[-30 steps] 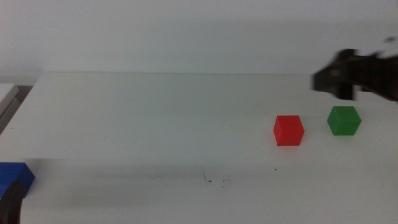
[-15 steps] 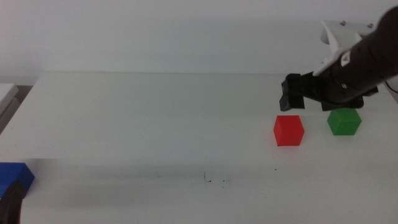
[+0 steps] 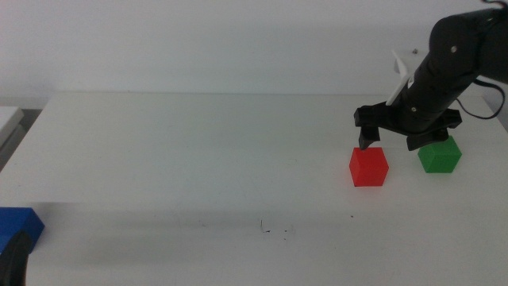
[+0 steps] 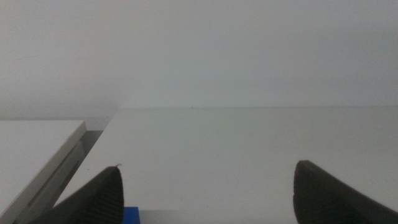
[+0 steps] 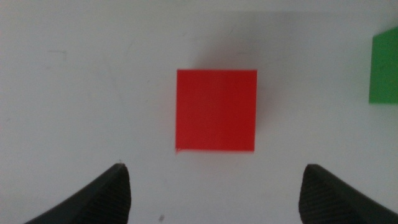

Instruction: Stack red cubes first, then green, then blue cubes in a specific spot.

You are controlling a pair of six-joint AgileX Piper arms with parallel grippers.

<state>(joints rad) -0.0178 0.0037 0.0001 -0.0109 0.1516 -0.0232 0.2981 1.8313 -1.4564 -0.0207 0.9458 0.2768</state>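
Looking from the middle view, we see the right gripper (image 3: pixel 387 143) has swung in over the red cube (image 3: pixel 369 167) near the table's (image 3: pixel 198 143) right edge, jaws spread; green cube (image 3: pixel 439 154) just beside. Its wrist view centers the red cube (image 5: pixel 216 110) between parted jaws. Our left gripper (image 4: pixel 205 186) waits open by the blue cube (image 3: pixel 17 223).

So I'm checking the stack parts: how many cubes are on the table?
3. Red cube under the right claw, green cube beside it, blue cube at the near-left edge.
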